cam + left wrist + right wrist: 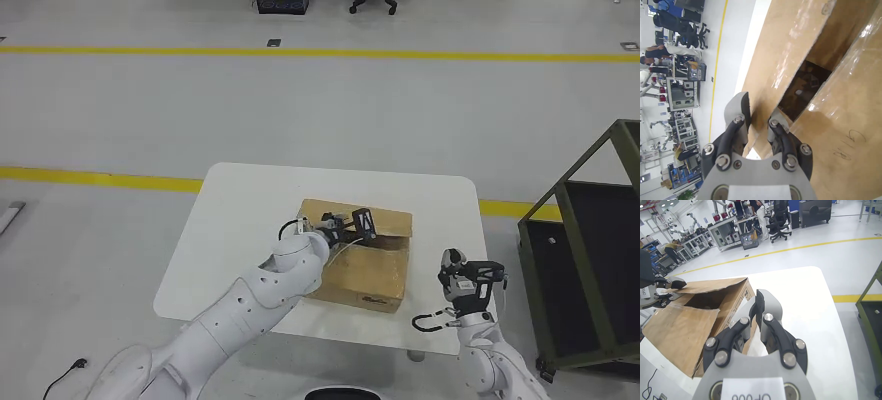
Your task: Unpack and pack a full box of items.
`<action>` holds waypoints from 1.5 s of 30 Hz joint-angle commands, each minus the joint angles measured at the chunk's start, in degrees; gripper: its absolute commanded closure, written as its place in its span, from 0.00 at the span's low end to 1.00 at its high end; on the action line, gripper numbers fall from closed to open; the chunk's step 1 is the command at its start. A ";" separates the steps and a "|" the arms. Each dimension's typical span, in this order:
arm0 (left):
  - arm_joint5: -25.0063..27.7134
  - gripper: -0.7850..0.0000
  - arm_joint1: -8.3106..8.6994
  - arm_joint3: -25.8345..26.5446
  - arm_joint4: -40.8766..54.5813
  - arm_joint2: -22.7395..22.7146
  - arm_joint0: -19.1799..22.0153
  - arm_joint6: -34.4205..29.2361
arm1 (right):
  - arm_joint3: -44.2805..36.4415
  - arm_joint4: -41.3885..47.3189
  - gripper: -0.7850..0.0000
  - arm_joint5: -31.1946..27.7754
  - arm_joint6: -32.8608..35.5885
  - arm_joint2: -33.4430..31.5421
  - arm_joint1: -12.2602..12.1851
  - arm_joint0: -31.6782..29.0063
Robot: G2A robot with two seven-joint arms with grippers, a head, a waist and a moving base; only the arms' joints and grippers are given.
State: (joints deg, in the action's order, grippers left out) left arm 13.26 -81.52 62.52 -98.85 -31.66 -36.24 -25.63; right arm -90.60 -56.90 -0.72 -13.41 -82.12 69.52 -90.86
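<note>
Left claw point(760, 113): closing around the edge of one flap point(783, 56) of the cardboard box point(365, 270), with the flap lifted. Box: centre of the top view, on the white table point(240, 230); its contents are dark and unclear through the gap. Handling, as judged: light, stiff board with slick taped faces and tear-prone edges; best gripped mid-flap. Right claw point(756, 308): fingers together, empty, lower right of the box.

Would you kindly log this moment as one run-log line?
stage: opening | left hand: closing on far flap of brown cardboard box | right hand: shut, empty, beside box over white table
</note>
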 commanded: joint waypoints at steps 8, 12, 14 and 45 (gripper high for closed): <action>4.77 1.00 1.12 5.23 0.58 -4.23 -2.78 -0.65 | -1.62 2.06 1.00 -0.68 0.58 -1.69 0.17 -0.51; 7.43 1.00 2.14 9.90 0.85 -7.04 -4.95 -2.96 | -3.01 3.48 1.00 -0.98 1.26 -2.91 0.19 -0.90; 8.91 1.00 2.64 12.68 1.20 -8.43 -6.18 -4.37 | -3.71 3.95 1.00 -1.21 1.57 -3.47 0.19 -1.09; -2.91 0.00 -4.73 -11.46 5.35 -7.62 7.81 2.31 | -5.37 4.35 1.00 -1.23 3.39 -4.99 0.91 -2.43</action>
State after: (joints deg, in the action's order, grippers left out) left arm 11.41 -85.45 53.47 -94.19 -39.92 -29.25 -23.22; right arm -96.00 -52.55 -1.94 -10.00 -87.13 70.39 -93.30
